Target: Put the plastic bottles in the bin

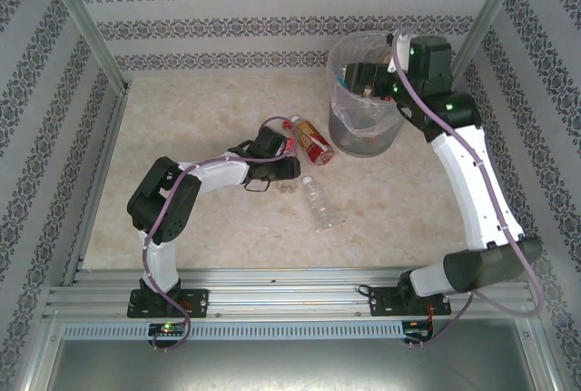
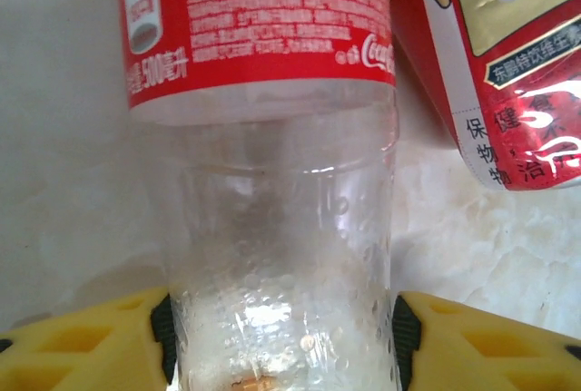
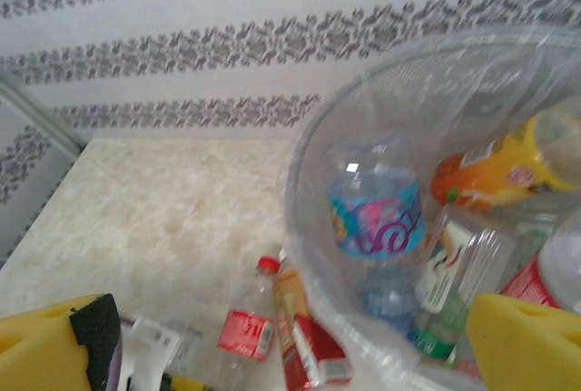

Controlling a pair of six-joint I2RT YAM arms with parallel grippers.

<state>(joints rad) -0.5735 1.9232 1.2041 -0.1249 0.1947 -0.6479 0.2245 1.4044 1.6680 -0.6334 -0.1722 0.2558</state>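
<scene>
Left tool (image 2: 281, 355): clamped on the cola bottle (image 2: 272, 37). Its yellow fingers (image 2: 82, 350) sit either side of the clear plastic, below the red label.
Cola bottle: lying on the tabletop (image 1: 200, 110), to the left of the bin (image 1: 363, 141), and not yet lifted by the look of it.
Neighbour: a bottle with a red and gold label (image 2: 508, 64) lies just beside it, close enough to get dragged along.
Grip: this looks like thin, empty plastic, so I'd want a firm squeeze that stops short of crushing it. The hold is towards one end, so the far end will likely droop.
Lift: straight up first, I'd say, to clear the neighbour, and only then swing across to the bin.
Right tool (image 3: 290, 350): fingers wide apart with nothing between them, hanging over the bin's mouth. I reckon it should clear out before the left arm comes over.
Bin: several bottles are inside, among them a blue-labelled one (image 3: 374, 214) and an orange one (image 3: 495, 169), and there looks to be room for more.
Waiting its turn: a clear bottle (image 1: 318, 202) on the tabletop, nearer the arms.
</scene>
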